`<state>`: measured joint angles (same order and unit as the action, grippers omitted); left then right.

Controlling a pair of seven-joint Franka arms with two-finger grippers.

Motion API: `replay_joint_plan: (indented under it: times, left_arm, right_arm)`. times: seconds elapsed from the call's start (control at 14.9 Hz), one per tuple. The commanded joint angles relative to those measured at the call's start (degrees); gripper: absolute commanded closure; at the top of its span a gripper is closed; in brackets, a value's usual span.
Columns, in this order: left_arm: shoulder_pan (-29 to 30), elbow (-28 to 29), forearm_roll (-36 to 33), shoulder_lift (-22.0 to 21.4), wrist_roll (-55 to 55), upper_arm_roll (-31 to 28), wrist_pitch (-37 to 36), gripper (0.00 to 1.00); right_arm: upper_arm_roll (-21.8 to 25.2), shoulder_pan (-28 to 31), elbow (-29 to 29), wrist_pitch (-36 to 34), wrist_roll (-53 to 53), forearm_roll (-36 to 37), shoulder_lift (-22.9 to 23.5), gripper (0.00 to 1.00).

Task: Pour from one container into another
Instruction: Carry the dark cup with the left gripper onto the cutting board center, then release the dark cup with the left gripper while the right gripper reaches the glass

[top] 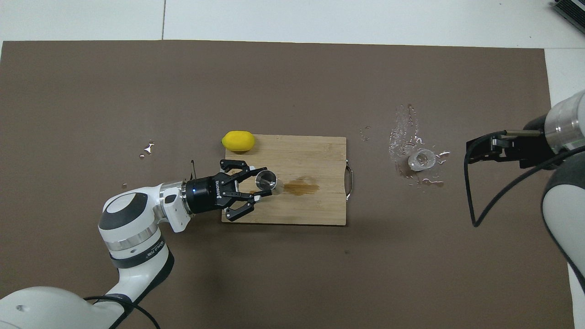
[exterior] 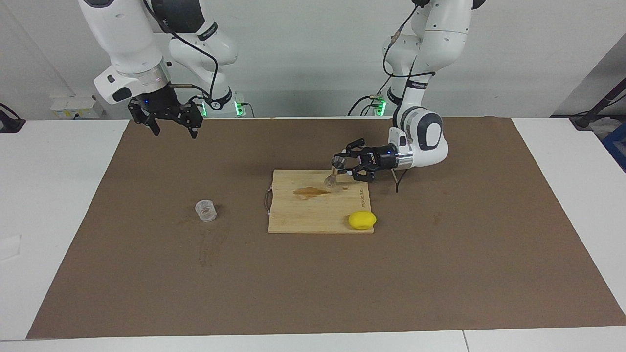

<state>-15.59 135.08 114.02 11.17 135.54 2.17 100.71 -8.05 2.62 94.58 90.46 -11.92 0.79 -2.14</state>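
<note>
The steel jigger (exterior: 333,175) (top: 266,179) is held up above the wooden cutting board (exterior: 318,215) (top: 315,155), slightly tilted. My left gripper (exterior: 339,167) (top: 260,182) reaches in sideways and is shut on the jigger. The small clear glass tumbler (exterior: 206,210) (top: 421,160) stands upright on the brown mat toward the right arm's end, apart from the board. My right gripper (exterior: 174,128) (top: 471,151) is open and empty, raised over the mat beside the tumbler, and waits.
A brown liquid stain (exterior: 311,192) (top: 302,186) lies on the board. A yellow lemon (exterior: 362,220) (top: 238,140) sits at the board's corner farthest from the robots. Spilled droplets (top: 403,132) surround the tumbler on the mat.
</note>
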Motion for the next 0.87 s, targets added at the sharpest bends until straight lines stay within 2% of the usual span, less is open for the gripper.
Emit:
replay_joint_plan:
  times: [0.0, 0.27, 0.47, 0.67, 0.8]
  left_arm:
    - [-5.48, -1.83, 6.01, -0.63, 0.60, -0.94, 6.49, 0.93]
    - [-13.05, -6.48, 14.73, 1.91, 6.38, -0.85, 16.94, 0.93]
    - [-13.24, -7.20, 14.91, 2.54, 8.59, -0.77, 19.17, 0.92]
    - [-13.59, -6.68, 15.00, 2.63, 11.59, -0.77, 20.14, 0.91]
    - [-13.85, -6.41, 15.00, 2.71, 11.68, -0.77, 21.27, 0.87]
  right_arm:
    - [-0.21, 0.63, -0.27, -0.81, 1.11, -1.41, 0.12, 0.00]
    - [-0.30, 0.01, -0.45, 0.59, -0.46, -2.29, 0.29, 0.00]
    - [-0.48, -0.16, -0.45, 1.21, -7.65, -2.20, 0.29, 0.00]
    - [-0.39, 0.01, -0.27, 3.14, -10.48, -2.02, 1.08, 0.00]
    - [-0.30, 0.45, -0.10, 4.28, -12.58, -1.58, 2.31, 0.00]
